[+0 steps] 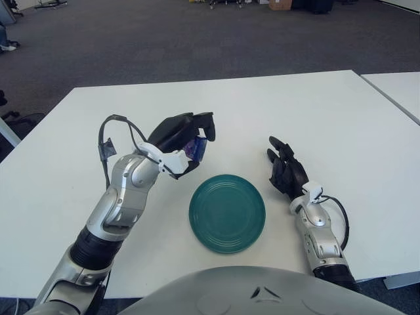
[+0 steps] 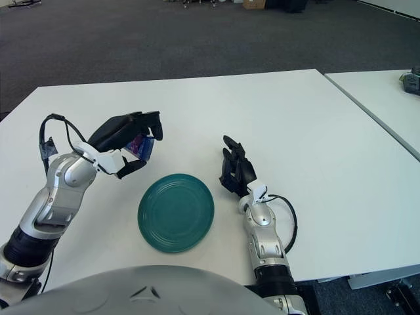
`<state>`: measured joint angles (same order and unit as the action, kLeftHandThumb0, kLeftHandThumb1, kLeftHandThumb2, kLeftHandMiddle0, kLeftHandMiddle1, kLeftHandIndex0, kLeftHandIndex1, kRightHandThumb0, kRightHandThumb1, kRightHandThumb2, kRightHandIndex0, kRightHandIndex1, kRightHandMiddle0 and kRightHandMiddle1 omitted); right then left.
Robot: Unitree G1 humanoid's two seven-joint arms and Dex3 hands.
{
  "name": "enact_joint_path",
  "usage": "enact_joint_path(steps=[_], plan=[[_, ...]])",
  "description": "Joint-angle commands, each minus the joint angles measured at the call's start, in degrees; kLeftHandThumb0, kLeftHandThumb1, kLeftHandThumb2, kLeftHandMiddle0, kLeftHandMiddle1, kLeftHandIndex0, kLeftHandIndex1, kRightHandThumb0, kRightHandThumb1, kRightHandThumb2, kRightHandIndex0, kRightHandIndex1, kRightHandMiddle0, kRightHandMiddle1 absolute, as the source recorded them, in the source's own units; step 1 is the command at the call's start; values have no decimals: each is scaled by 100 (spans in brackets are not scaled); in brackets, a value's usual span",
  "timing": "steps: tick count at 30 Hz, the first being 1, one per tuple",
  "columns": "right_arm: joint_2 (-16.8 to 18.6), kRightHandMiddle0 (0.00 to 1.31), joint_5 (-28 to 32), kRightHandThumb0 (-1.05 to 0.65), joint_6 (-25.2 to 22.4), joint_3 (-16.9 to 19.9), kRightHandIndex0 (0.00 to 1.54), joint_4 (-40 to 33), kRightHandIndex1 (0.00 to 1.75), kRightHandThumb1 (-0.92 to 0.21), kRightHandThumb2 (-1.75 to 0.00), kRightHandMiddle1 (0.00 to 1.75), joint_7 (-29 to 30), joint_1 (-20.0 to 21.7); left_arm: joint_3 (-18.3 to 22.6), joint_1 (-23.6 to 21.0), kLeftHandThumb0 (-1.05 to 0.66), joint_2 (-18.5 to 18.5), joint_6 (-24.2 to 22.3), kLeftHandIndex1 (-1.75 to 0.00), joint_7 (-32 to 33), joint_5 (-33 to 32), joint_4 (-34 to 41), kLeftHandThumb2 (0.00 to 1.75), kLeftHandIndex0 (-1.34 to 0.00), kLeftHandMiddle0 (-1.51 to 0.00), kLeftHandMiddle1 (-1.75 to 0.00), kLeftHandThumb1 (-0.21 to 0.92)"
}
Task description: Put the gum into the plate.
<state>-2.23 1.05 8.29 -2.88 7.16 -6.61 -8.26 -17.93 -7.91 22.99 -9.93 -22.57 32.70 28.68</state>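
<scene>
A round teal plate [image 1: 227,213] lies on the white table [image 1: 230,111] near its front edge. My left hand [image 1: 190,141] is raised just above and behind the plate's left rim, with its fingers curled around a small blue and purple gum pack [image 1: 197,148]. The gum is mostly hidden by the fingers; it also shows in the right eye view [image 2: 141,146]. My right hand [image 1: 285,169] shows to the right of the plate with its fingers spread and holding nothing.
A second white table [image 1: 397,88] stands at the right, separated by a narrow gap. Grey carpet lies beyond the table's far edge. My own body cover [image 1: 262,292] fills the bottom of the view.
</scene>
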Motion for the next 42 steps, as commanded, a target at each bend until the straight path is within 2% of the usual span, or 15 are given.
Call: enact_joint_path(steps=[1, 3, 11, 15, 17, 22, 27, 29, 31, 34, 38, 42], plan=[[47, 0, -20, -86, -237, -17, 18, 274, 0, -92, -90, 42, 47, -249, -278, -5, 0, -126, 120, -175, -37, 87, 35, 161, -67, -88, -155, 0], [42, 0, 10, -85, -217, -26, 18, 241, 1, -92, -90, 44, 5, -268, -456, -11, 0, -217, 225, -175, -10, 148, 77, 161, -67, -88, -155, 0], [-22, 0, 139, -80, -313, -17, 18, 213, 0, -92, -91, 43, -212, -294, -639, -108, 0, -280, 210, -175, -377, 152, 307, 163, -70, -87, -156, -2], [25, 0, 239, -80, -338, 44, 15, 248, 0, -92, -90, 41, -243, -305, -801, -227, 0, -203, 646, -175, -266, 435, 167, 164, -72, -86, -157, -3], [26, 0, 214, -80, -252, 35, 14, 293, 0, -92, -90, 42, -221, -303, -852, -236, 0, -237, 679, -175, -282, 536, 177, 164, -73, -86, -156, -3], [-174, 0, -370, -85, 306, -179, 13, 448, 0, -92, -92, 46, -54, -290, -1217, -500, 0, -353, 117, -175, -1186, 1184, 459, 157, -74, -84, -148, 1], [-328, 0, -612, -85, 459, -277, 15, 244, 1, -92, -96, 47, -60, -357, -1478, -518, 0, -658, -172, -175, -1546, 1595, 615, 153, -72, -85, -143, 3], [-485, 0, -837, -85, 115, -285, 15, -479, 1, -92, -98, 47, -49, -606, -1556, -565, 0, -702, -138, -175, -1692, 1479, 582, 153, -72, -84, -143, 4], [-569, 0, -1122, -85, -147, -327, 17, -899, 1, -92, -101, 47, 38, -764, -1670, -682, 0, -659, -43, -168, -1941, 1426, 532, 147, -67, -71, -160, 12], [-588, 0, -1364, -86, -374, -393, 18, -1082, 2, -92, -104, 46, 139, -830, -1762, -827, 0, -594, 40, -158, -2266, 1448, 495, 137, -65, -65, -166, 20], [-634, 0, -1709, -87, -596, -495, 19, -1196, 2, -92, -106, 46, 257, -864, -1974, -1041, 0, -685, -301, -151, -3132, 1527, 534, 123, -60, -64, -163, 29], [-603, 0, -2081, -87, -795, -667, 19, -1172, 1, -92, -107, 44, 428, -785, -2056, -1019, 0, -902, -686, -147, -3454, 1637, 595, 111, -58, -64, -157, 36]])
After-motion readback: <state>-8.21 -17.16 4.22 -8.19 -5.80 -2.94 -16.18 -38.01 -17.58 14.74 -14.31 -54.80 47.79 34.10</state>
